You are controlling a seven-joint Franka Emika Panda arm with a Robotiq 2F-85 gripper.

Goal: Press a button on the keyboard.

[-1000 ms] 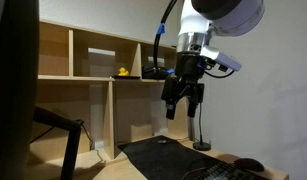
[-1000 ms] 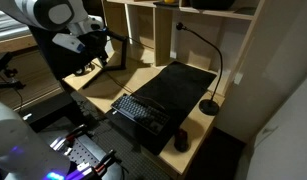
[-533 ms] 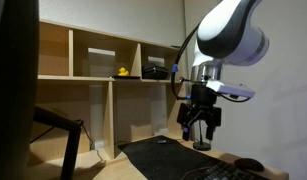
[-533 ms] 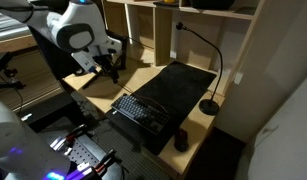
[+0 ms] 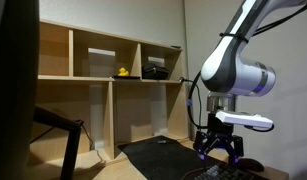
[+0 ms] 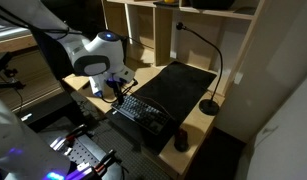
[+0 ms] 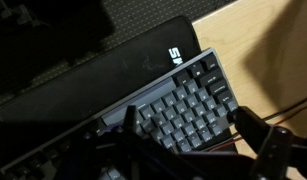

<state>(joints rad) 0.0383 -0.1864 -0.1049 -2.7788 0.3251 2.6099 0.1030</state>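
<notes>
The black keyboard lies along the front edge of the wooden desk, on the black desk mat. It fills the wrist view, rows of dark keys running diagonally. In an exterior view only its edge shows. My gripper hangs low over the keyboard's end, fingers pointing down and spread apart with nothing between them. In the wrist view the gripper frames the keys, with one fingertip close above the right-hand keys. In an exterior view the gripper is just above the keyboard.
A gooseneck desk lamp stands on the mat's far side. A black mouse lies beside the keyboard. A small dark object sits at the desk's front corner. Wooden shelves with a yellow duck stand behind.
The arm has swung in and come down from shelf height to just above the keyboard. The fingers have stayed spread.
</notes>
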